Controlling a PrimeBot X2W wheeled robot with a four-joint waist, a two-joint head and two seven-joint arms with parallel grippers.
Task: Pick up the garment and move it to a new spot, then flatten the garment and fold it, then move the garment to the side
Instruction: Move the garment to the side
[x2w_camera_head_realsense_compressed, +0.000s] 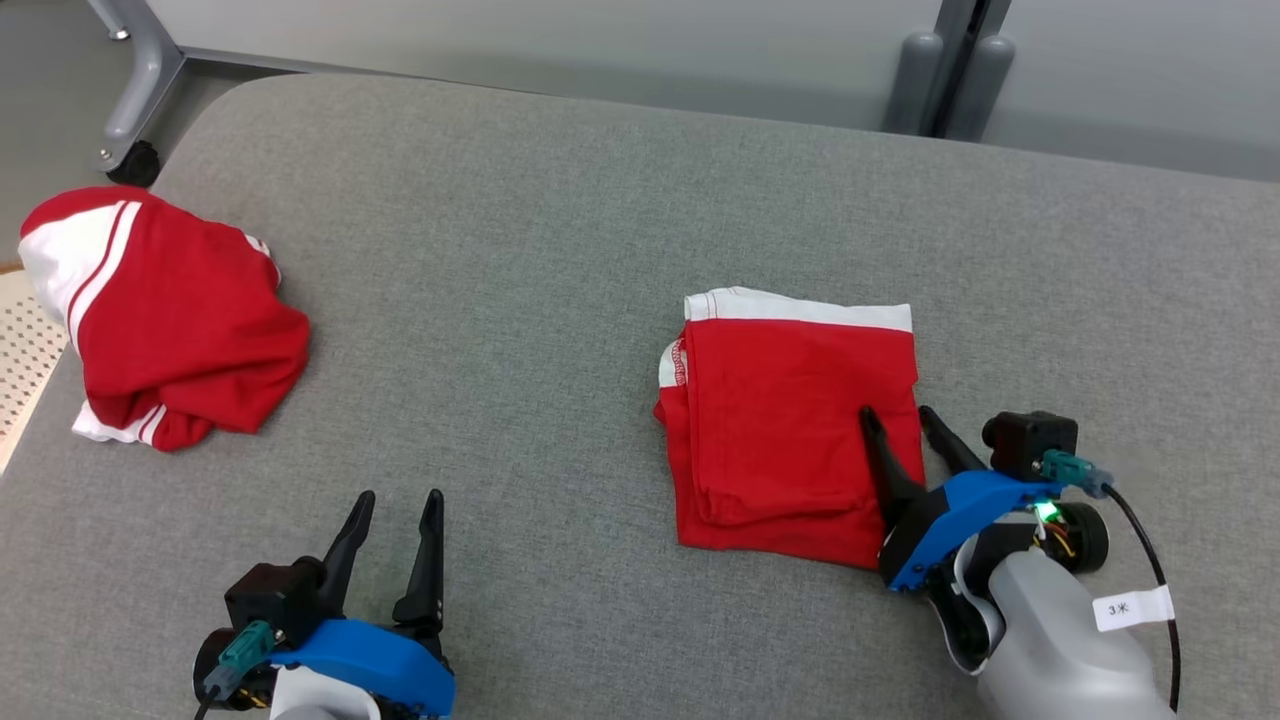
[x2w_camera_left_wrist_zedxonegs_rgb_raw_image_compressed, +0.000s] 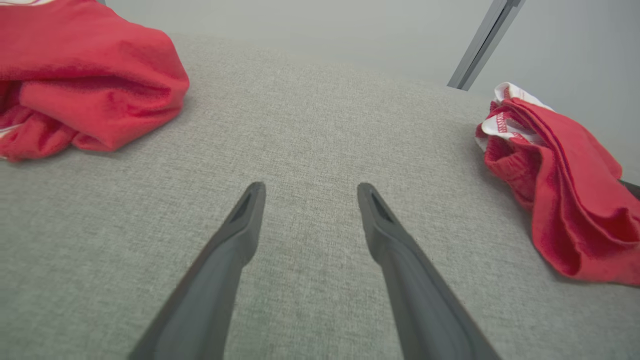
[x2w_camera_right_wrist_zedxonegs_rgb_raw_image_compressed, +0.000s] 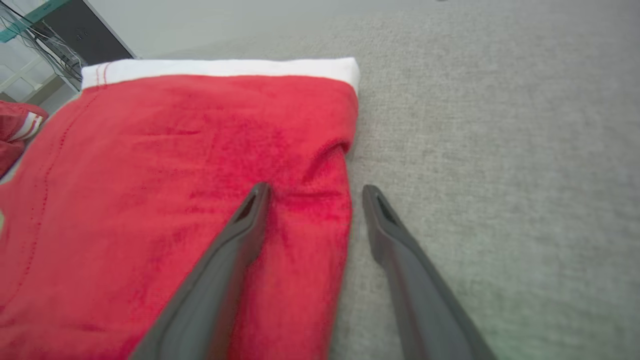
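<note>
A folded red garment with a white band along its far edge lies flat on the grey cushioned surface, right of centre. My right gripper stands open astride the garment's right edge: its left finger rests on the red cloth and its right finger is over the grey surface just beside it. My left gripper is open near the front left, over bare surface, with nothing between its fingers. The left wrist view has the folded garment at its right.
A second red garment with white stripes lies crumpled at the far left edge of the surface, also at the upper left of the left wrist view as a red heap. A grey frame leg on a caster stands beyond the back left corner.
</note>
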